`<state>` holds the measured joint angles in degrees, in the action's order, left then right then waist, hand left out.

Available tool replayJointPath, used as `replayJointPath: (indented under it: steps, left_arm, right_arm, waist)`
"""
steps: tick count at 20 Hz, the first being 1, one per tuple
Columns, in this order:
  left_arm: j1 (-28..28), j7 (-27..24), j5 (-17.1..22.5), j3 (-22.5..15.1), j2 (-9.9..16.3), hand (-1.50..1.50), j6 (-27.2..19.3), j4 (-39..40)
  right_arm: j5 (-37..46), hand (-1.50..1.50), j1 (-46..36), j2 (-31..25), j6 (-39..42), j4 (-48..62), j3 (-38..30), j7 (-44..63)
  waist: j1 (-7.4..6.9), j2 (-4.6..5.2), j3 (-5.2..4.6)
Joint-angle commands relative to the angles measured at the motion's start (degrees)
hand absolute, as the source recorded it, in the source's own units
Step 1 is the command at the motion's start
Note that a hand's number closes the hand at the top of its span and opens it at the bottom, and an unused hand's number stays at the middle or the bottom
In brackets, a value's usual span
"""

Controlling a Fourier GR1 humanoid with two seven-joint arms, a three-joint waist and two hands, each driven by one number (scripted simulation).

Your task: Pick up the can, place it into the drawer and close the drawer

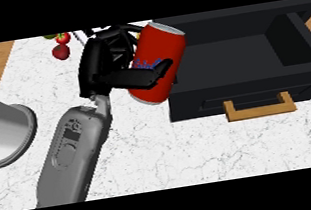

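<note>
The hand [111, 63] has its fingers and thumb curled round the red can [158, 62], carrying it tilted, top end toward the far side, just at the left edge of the open black drawer [244, 51]; the can isn't over the opening yet; the risk I see is its lower end clipping the drawer's left wall on the way across; it could also land leaning on the rim, so the drawer with the wooden handle [260, 106] won't shut.
</note>
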<state>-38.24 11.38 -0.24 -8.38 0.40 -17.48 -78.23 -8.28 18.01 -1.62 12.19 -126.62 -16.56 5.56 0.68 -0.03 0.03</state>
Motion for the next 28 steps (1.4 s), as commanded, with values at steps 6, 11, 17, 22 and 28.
replayJointPath:
  steps: [6, 11, 17, 22, 28]
  left_arm:
    - [-17.38, 2.89, 2.32, -4.05, -0.39, 1.50, -8.63, 11.43]
    - [-25.98, 0.66, 6.25, -4.31, -0.40, 1.50, -11.61, 21.55]
    - [-36.49, 1.38, 10.27, -6.35, -0.40, 1.50, -15.32, 30.94]
    - [-39.52, 0.70, 13.73, -8.02, -0.40, 1.50, -14.74, 35.41]
    - [-46.14, -1.84, 16.86, -8.57, -0.40, 1.50, -14.22, 44.00]
  right_arm:
    - [-0.70, -1.50, 0.65, 0.08, 0.23, -3.40, -0.25, 2.96]
    - [-1.39, -1.50, 0.58, 0.07, 1.81, -1.55, -0.61, 0.96]
    - [2.32, -1.50, -2.21, 0.32, 0.94, 2.19, 1.00, -1.11]
    - [5.35, -1.50, -6.91, 1.11, -3.19, 0.25, 3.73, 5.25]
    - [-0.47, -1.50, -3.18, -0.88, 1.05, 0.92, -1.24, 0.92]
  waist:
    - [0.69, 0.11, -0.02]
    - [1.30, 0.29, 0.00]
    - [1.90, 0.48, 0.03]
    - [1.40, 0.46, 0.00]
    - [2.94, 0.61, 0.07]
